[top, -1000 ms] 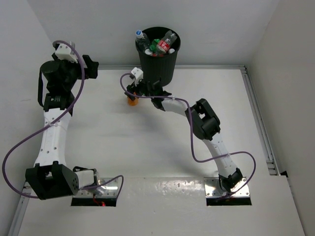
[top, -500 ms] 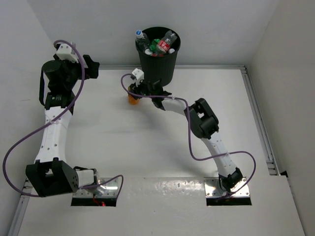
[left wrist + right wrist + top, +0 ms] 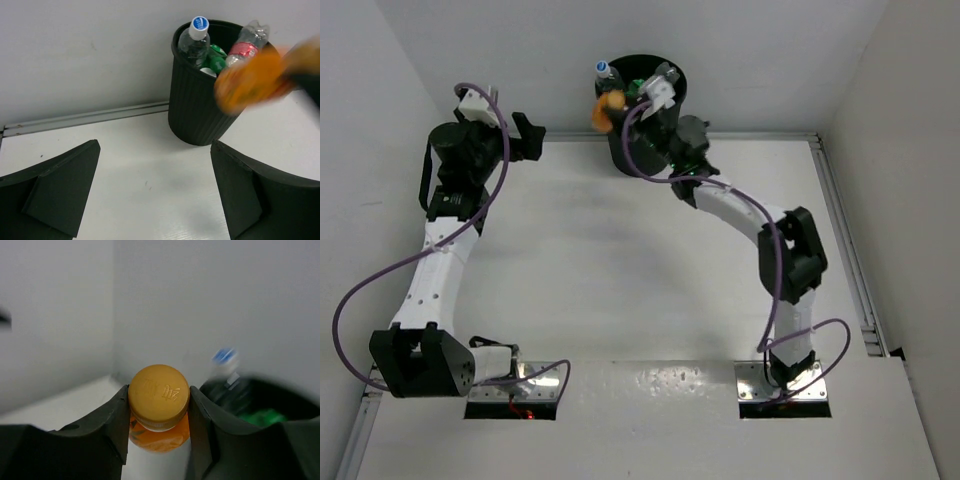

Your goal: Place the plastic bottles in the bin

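The black bin (image 3: 623,150) stands at the back of the table against the wall. Several plastic bottles lie in it: a clear one with a blue cap (image 3: 198,26), a red-labelled one (image 3: 244,46) and a green one (image 3: 216,55). My right gripper (image 3: 618,104) is shut on the cap end of an orange bottle (image 3: 605,112), held in the air at the bin's left rim. In the right wrist view the orange cap (image 3: 159,395) sits tight between the two fingers. My left gripper (image 3: 527,140) hangs open and empty, left of the bin.
The white back wall and a metal rail (image 3: 90,118) run just behind the bin. The right arm (image 3: 740,210) reaches across the table toward the bin and covers part of its rim. A side rail (image 3: 850,260) lines the table's right edge.
My right gripper shut on the orange bottle on the table beside the bin and lifted it up to the bin's rim. The left arm shifted slightly right.
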Motion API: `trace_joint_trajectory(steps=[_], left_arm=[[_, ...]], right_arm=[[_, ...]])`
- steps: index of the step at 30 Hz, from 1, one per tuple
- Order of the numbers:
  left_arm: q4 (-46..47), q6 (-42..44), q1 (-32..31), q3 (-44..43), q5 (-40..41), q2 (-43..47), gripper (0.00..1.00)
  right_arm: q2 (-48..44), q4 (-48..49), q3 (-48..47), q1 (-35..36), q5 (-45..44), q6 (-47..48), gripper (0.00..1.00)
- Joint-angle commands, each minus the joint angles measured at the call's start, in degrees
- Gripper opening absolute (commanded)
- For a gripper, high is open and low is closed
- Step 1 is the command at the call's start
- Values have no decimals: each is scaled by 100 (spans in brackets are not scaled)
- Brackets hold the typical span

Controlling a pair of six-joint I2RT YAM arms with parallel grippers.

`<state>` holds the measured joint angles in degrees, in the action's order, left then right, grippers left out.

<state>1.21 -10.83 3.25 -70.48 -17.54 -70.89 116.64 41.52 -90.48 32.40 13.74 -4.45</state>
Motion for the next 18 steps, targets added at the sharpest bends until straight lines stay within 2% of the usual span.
trace_joint_trajectory(steps=[1,4,10,14,15,17,18], left_arm=[[493,62,-245,113,250,181,100],[494,116,-377,113,382,181,100],[433,169,-430,113,611,181,100],[371,230,-369,166,611,304,100],[371,230,-308,227,611,374,100],[371,152,-220,289,611,427,100],[371,47,-132,359,611,427,100]], right_arm=[[-669,2210,171,-208,-897,329,0],[-372,3115,-13,-339,-1101,847,0],[480,3214,-874,-639,-1128,735,0],[1263,2750,-2288,-726,-1136,866,0],[1752,2443,-3204,-701,-1163,910,0],[2177,2021,-3939,-718,-1119,937,0],[2718,1722,-4795,-735,-1093,1067,0]])
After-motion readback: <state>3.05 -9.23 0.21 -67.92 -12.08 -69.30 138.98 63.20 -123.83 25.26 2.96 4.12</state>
